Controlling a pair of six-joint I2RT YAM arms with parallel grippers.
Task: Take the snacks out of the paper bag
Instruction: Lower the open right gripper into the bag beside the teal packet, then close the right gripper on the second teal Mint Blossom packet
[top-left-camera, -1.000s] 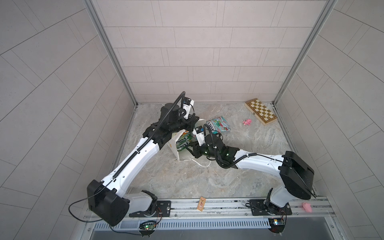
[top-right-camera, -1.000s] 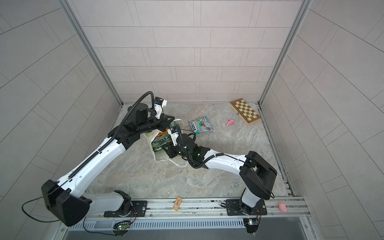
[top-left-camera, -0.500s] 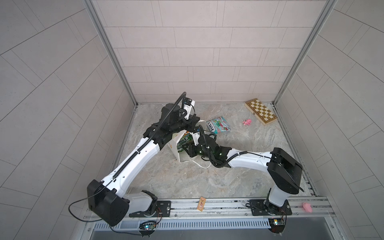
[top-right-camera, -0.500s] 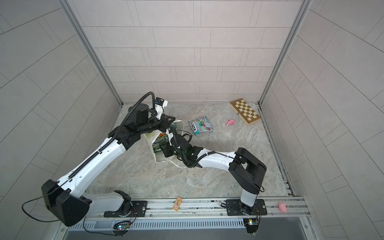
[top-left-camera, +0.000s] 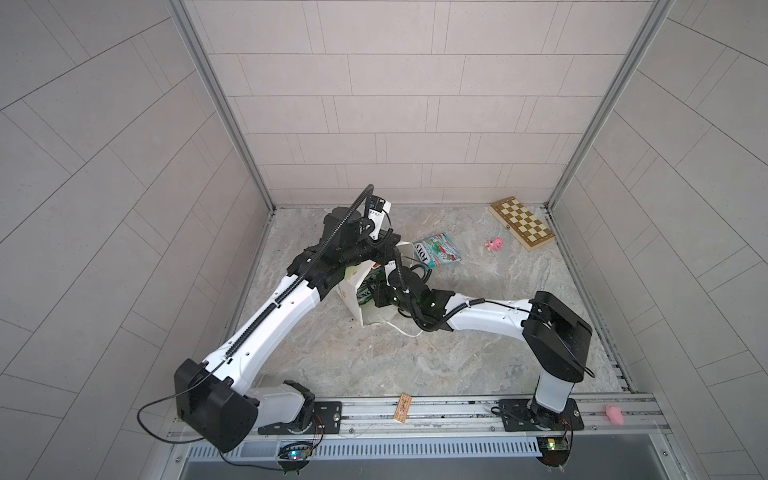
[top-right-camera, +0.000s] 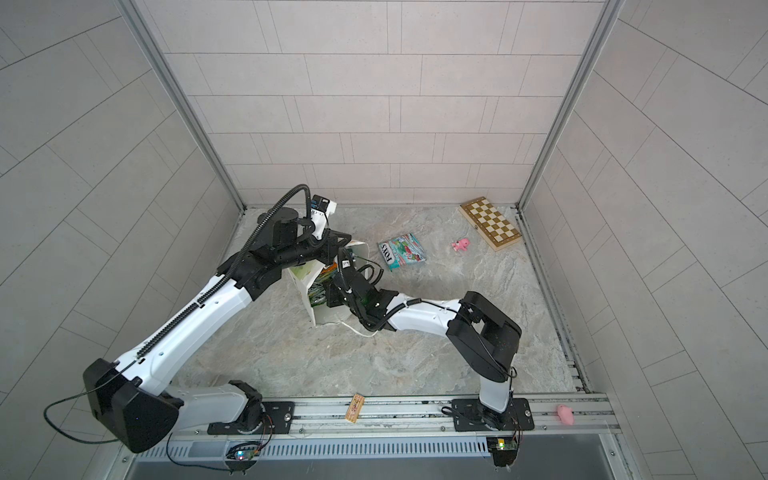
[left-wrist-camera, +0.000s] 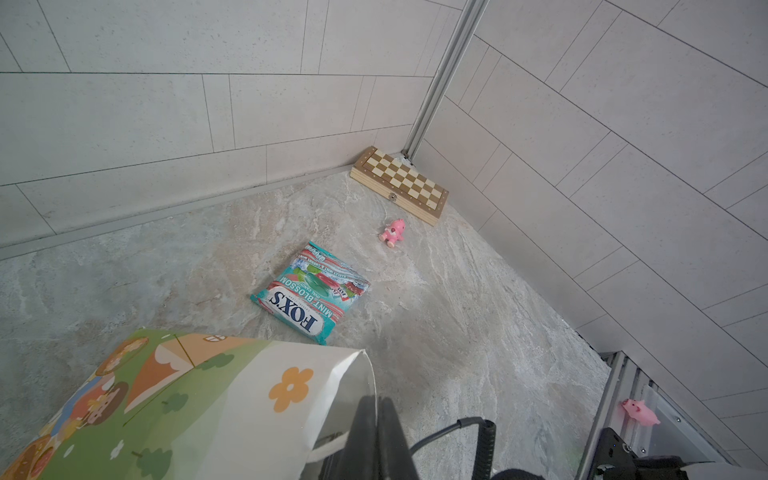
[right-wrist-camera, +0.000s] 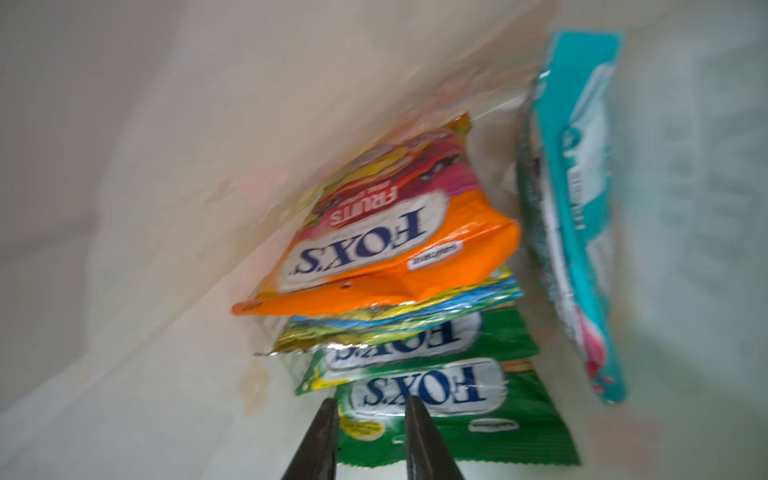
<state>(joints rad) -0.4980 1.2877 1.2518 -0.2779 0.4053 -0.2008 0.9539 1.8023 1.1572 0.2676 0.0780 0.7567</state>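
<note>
Pinching the rim of the paper bag (left-wrist-camera: 232, 399) between closed fingers, the left gripper (left-wrist-camera: 376, 409) steadies it, while the right gripper (right-wrist-camera: 370, 401), inside the bag, sets narrowly parted fingers at a green packet (right-wrist-camera: 457, 432) stacked near an orange packet (right-wrist-camera: 399, 249); one teal packet (top-left-camera: 438, 248) lies outside, just beside the bag.

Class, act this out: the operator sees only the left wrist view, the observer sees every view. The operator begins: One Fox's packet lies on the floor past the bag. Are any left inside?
Observer: Yes. The right wrist view shows an orange packet stacked with others inside the paper bag.
Operator: What else is in that stack?
Observer: A yellow-blue packet and two green packets.
Operator: Where is the right pincer?
Observer: The right pincer is inside the bag, jaws apart, at the nearest green packet; whether it touches is unclear.
</note>
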